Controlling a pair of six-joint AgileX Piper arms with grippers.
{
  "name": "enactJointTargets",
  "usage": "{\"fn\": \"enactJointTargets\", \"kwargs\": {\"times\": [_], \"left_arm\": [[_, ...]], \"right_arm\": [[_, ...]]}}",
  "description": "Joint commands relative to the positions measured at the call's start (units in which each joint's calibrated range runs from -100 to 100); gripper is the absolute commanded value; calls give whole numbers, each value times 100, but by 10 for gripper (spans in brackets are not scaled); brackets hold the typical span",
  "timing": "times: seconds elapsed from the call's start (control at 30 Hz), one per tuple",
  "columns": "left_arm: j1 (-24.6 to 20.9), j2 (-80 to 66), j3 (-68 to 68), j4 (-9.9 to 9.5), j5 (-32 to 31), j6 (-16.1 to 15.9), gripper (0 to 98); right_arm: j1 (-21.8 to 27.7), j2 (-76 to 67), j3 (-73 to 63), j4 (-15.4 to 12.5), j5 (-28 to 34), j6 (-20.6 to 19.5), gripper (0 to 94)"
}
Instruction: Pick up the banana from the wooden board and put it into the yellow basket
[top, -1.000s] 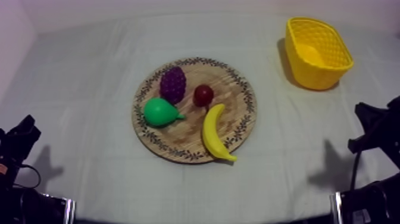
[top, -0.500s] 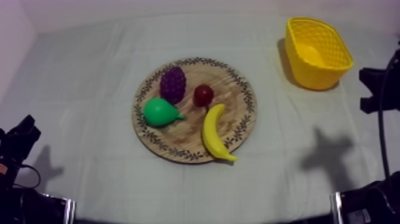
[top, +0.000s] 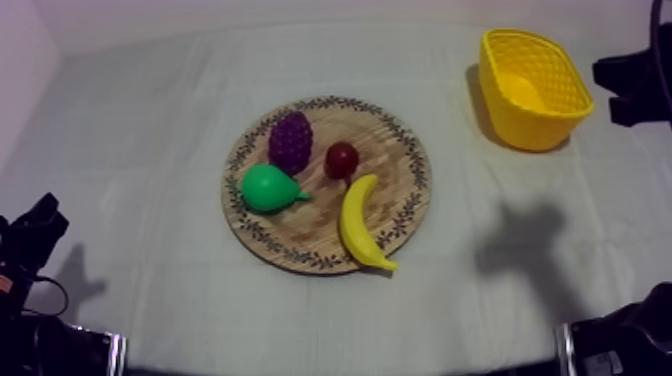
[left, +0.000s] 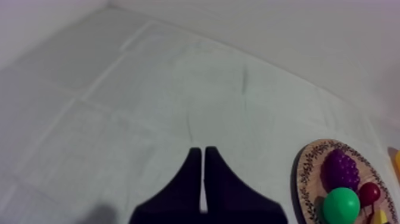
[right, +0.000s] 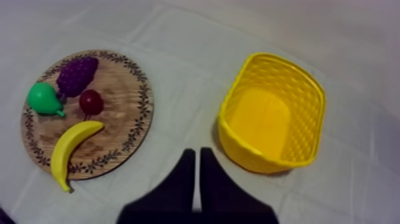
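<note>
The banana (top: 358, 222) lies on the board (top: 405, 165), toward its near right edge, one tip over the rim (pear (top: 268, 188), grapes (top: 291, 140) and small red fruit (top: 342, 159) share the board). The basket (top: 535, 130) stands well apart, at the far right of the cloth (top: 150, 120). The right gripper (right: 197, 154), fingers pressed together, hangs above the cloth to the right of the basket. The left gripper (left: 201, 150), likewise pressed together, is over bare cloth beside the board.

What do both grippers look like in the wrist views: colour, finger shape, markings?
Left gripper: two plain black fingers, broad at the base, tapering to narrow tips. Right gripper: same black tapered pair. No markings visible on either.
</note>
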Motion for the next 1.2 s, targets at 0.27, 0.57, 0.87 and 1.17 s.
{"fn": "enactJointTargets", "kwargs": {"times": [0.27,0.57,0.87,1.17], "left_arm": [[2,-5,-1,3,0,-1,1],[2,-5,-1,3,0,1,1],[2,-5,-1,3,0,1,1],[2,-5,-1,3,0,2,1]], "right_arm": [[-810,669,-946,175,1111,-247,6],[-1416,1196,-1401,247,1934,-453,6],[-1740,1424,-1381,181,2317,-473,7],[-1812,1477,-1364,31,2261,-576,8]]}}
